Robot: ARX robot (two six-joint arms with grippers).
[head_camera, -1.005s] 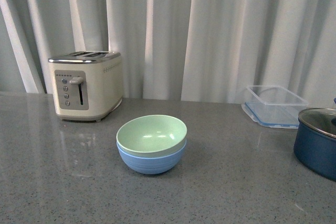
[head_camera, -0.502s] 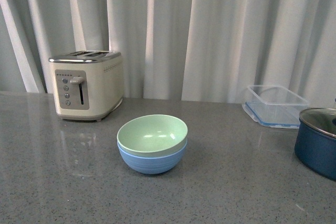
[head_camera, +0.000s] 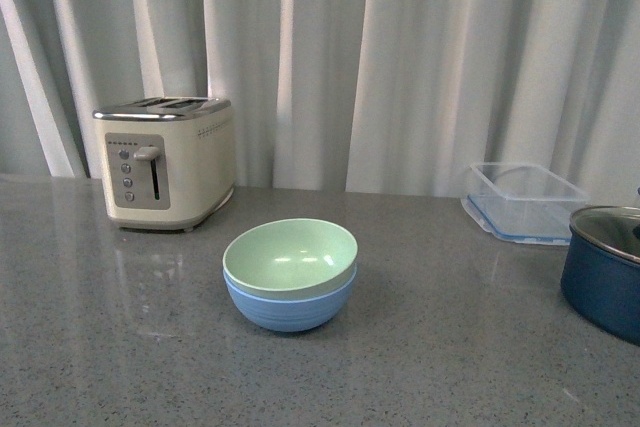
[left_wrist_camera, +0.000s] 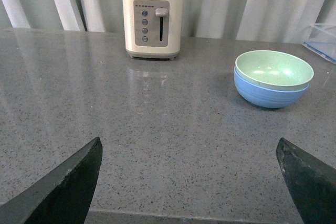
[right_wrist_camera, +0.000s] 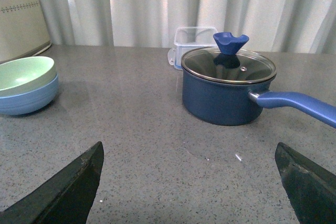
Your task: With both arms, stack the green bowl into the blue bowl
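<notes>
Front view shows the green bowl (head_camera: 290, 256) already seated inside the blue bowl (head_camera: 289, 304), rims close to level, the pair standing near the middle of the grey tabletop (head_camera: 450, 347) — neither arm appears in this view. A cream toaster (head_camera: 165, 161) stands toward the far left edge by the curtain, a clear lidded container (head_camera: 524, 203) toward the far right, and a navy pot (head_camera: 603, 269) with a glass lid at the right edge.

From the left wrist camera, the left gripper (left_wrist_camera: 191, 182) has its fingers spread wide, holding nothing, well apart from the stacked bowls. The right gripper (right_wrist_camera: 191, 182) is likewise spread and empty in its own view, with the pot nearer to it than the bowls are.

By my reading the stacking itself is finished and the step in hand is the retreat — both arms appear drawn back toward the near edge. What is left calls for little: keep both arms clear of the stack, and keep the right arm off the pot's long handle (right_wrist_camera: 296, 105), so that nothing gets nudged.
</notes>
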